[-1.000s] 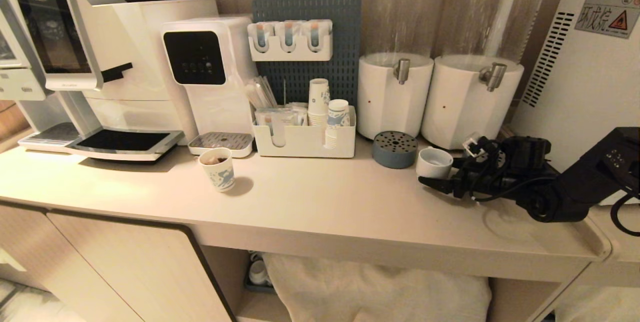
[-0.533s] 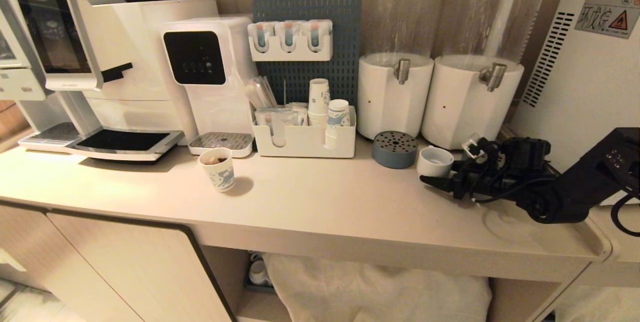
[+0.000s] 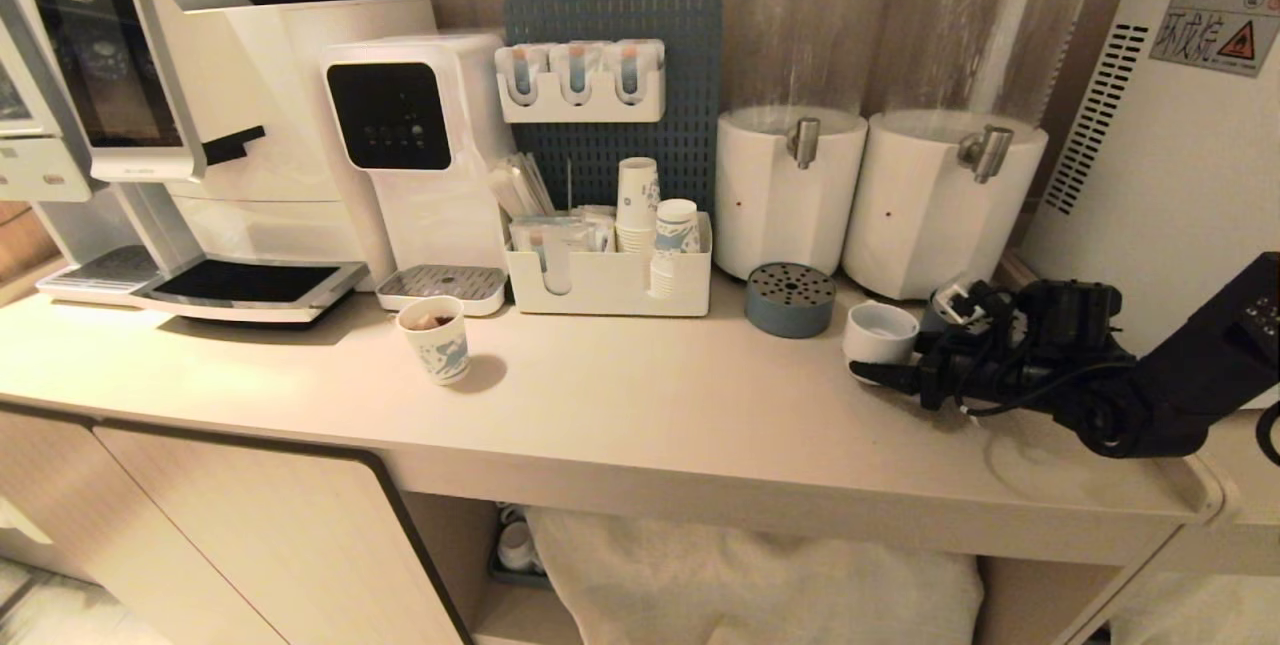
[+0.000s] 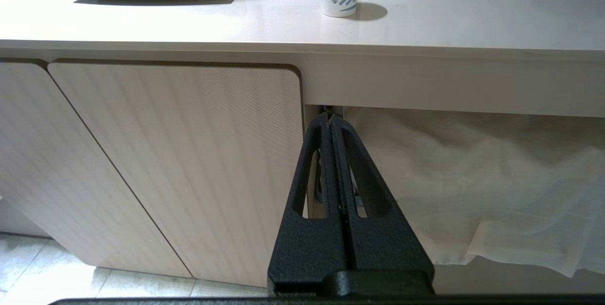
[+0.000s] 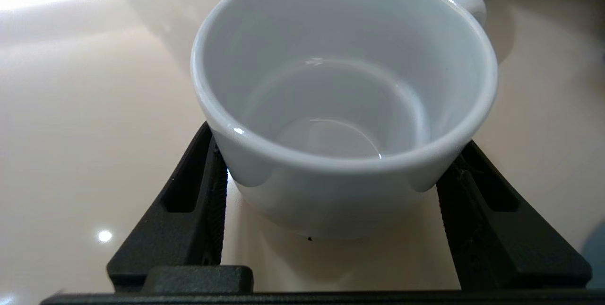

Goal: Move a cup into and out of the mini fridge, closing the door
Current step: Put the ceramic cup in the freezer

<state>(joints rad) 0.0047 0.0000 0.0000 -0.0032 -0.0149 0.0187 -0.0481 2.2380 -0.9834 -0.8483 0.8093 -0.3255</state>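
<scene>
Right gripper (image 3: 890, 365) sits low over the counter (image 3: 640, 405), reaching in level from the fridge side, its fingers (image 5: 189, 210) clamped on the cup (image 3: 880, 332), one on each flank of the lower body. Grip looks snug in the wrist view, both fingers touching the wall under the rim. Coming in sideways and low makes sense: cup is squat, so grabbing the body beats pinching the rim. Cup is upright, near the counter's right end, just beside the blue round stand (image 3: 790, 299) and in front of the right dispenser (image 3: 940, 195). Cannot tell if its base is on the counter or just off it.

Fridge (image 3: 1170, 155) stands just right of the cup, only its vented side and warning sticker in view; door not visible.

Cup: plain white glazed ceramic, empty and clean inside, thick rolled rim, narrower base, small handle (image 5: 465, 4) on the side away from the wrist. Smooth glaze, could slip if squeezed lightly.

Left gripper (image 4: 331, 123) parked below counter level by the cabinet door (image 4: 179, 163), fingers pressed together, holding nothing.
</scene>
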